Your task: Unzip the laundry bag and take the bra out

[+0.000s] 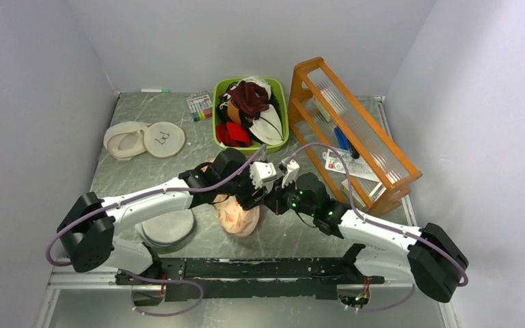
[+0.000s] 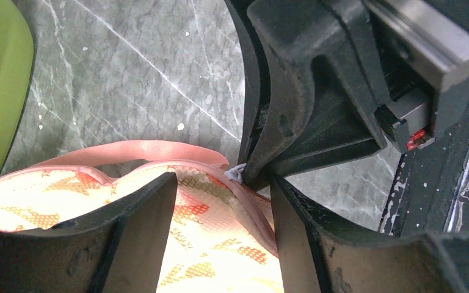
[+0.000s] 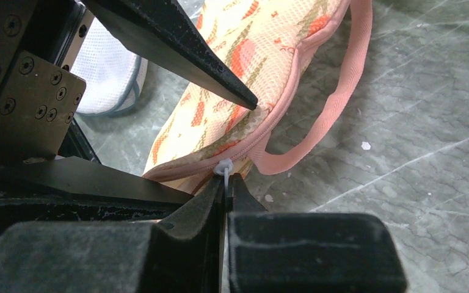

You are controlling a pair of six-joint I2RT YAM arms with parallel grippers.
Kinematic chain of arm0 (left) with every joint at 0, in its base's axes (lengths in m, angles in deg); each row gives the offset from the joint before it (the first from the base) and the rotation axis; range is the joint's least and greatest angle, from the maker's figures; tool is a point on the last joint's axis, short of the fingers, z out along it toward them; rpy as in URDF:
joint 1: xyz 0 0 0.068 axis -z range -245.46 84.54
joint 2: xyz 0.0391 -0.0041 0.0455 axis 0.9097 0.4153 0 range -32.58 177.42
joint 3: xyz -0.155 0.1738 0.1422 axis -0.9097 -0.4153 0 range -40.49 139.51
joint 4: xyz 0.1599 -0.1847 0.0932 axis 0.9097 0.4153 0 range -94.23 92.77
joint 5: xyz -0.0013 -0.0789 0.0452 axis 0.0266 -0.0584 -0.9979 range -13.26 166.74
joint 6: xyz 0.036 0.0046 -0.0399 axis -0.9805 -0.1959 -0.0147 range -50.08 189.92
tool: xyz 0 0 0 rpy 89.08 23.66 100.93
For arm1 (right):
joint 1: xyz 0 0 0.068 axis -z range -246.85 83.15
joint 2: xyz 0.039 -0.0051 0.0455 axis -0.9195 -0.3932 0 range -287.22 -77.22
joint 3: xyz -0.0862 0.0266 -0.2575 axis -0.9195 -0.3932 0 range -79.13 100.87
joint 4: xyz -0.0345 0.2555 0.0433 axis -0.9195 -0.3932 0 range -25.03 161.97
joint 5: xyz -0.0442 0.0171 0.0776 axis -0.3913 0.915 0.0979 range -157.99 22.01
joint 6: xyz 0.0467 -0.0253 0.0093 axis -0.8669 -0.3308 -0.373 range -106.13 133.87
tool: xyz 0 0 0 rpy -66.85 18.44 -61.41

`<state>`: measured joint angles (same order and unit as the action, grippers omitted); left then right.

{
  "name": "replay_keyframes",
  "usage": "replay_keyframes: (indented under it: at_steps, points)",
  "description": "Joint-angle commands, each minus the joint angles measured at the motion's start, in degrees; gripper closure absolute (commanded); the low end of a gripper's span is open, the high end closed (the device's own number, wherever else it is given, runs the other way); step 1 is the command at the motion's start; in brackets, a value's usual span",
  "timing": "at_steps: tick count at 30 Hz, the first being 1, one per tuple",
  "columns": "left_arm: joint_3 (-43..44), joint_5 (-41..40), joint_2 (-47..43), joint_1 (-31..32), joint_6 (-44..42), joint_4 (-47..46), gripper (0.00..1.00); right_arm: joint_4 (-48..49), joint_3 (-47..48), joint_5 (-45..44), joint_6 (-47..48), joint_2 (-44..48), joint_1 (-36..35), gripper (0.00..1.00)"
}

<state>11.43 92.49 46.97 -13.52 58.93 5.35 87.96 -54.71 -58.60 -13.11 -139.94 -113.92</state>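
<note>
1. Two arms met in the middle of the table (image 1: pixel 294 239), right over the bag (image 1: pixel 239 217).
2. The bag was held up by its zip end, just below the middle of the top view. Its cream cloth had red flowers and a pink edge.
3. The right gripper (image 3: pixel 226 183) was pinched tight on the little white pull (image 3: pixel 223 166) of the zip. This showed at the bottom middle of the right wrist view.
4. The zip looked closed along the edge beside the pull.
5. A pink strap (image 3: pixel 342 91) looped out from the bag by the pull and hung above the table.
6. The left gripper (image 2: pixel 220 189) had its fingers (image 2: pixel 140 226) wide apart. They sat over the end of the bag (image 2: pixel 214 244), with flower cloth showing between them.
7. One left finger tip touched the top of the bag (image 3: pixel 250 55), close to the zip.
8. In the left wrist view the right gripper filled the upper right, with the pull (image 2: pixel 236 173) at its tip.
9. A white mesh disc (image 1: pixel 167 229) lay just left of the bag, partly under the left arm.
10. A green bin (image 1: pixel 216 116) full of clothes stood at the top middle.
11. An orange rack (image 1: pixel 355 130) stood to the right of the bin.
</note>
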Motion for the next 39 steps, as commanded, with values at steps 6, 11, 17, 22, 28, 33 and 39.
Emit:
replay_keyframes:
  at_steps: [6,11,17,22,28,33,39]
  points:
    - [2.68,0.34,2.06,0.2,-1.62,2.83,0.54,0.29,1.97,-2.43,0.6,2.04,-0.43,1.0]
    - [2.57,1.29,1.62,0.24,-1.91,2.74,0.69,-0.42,1.53,-4.47,-0.07,1.67,-0.39,1.0]
    - [2.7,2.83,1.3,0.25,-2.42,3.06,0.83,-2.34,1.78,-7.78,-0.88,1.19,-0.05,1.0]
    - [2.35,4.38,0.16,0.18,-2.81,2.59,0.92,-3.16,2.03,-8.19,-1.21,0.13,1.43,1.0]
    - [1.87,7.93,-1.35,0.27,-3.29,1.93,0.93,-3.47,2.58,-7.89,-1.26,-1.61,3.2,1.0]
    - [1.24,10.48,-3.38,0.48,-3.77,1.09,0.93,-3.88,3.22,-7.85,-0.69,-3.62,4.78,1.0]
    - [0.3,13.85,-5.85,0.66,-4.61,0.36,0.93,-2.74,3.56,-6.11,-0.31,-5.78,7.32,1.0]
